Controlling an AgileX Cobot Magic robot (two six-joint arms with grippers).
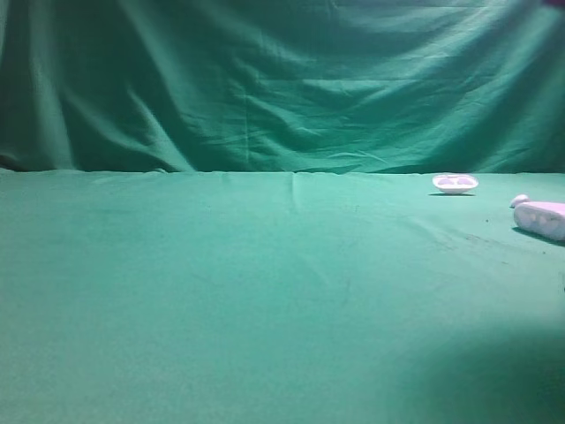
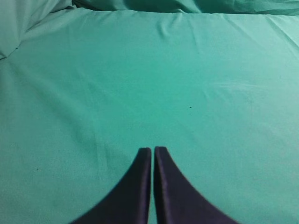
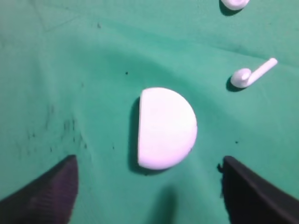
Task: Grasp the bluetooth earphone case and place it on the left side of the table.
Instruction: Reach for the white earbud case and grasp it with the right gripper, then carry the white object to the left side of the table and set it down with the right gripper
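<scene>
Right pincer [image 3: 148,186] spread wide, holding nothing; bluetooth earphone case [image 3: 166,127] lies on the green table [image 3: 70,70] just ahead, centred between the two jaws and touching neither, flat edge toward the left jaw. Loose earbud [image 3: 252,74] further out to the right, another white piece [image 3: 233,3] beyond. Left pincer [image 2: 153,150] closed, empty, over bare cloth; case sits at the table's far right, so the right arm is nearer.

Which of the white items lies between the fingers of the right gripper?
The earphone case, the large smooth half-round piece lying centred before the open right gripper. The stemmed earbud lies farther away, off to one side.
</scene>
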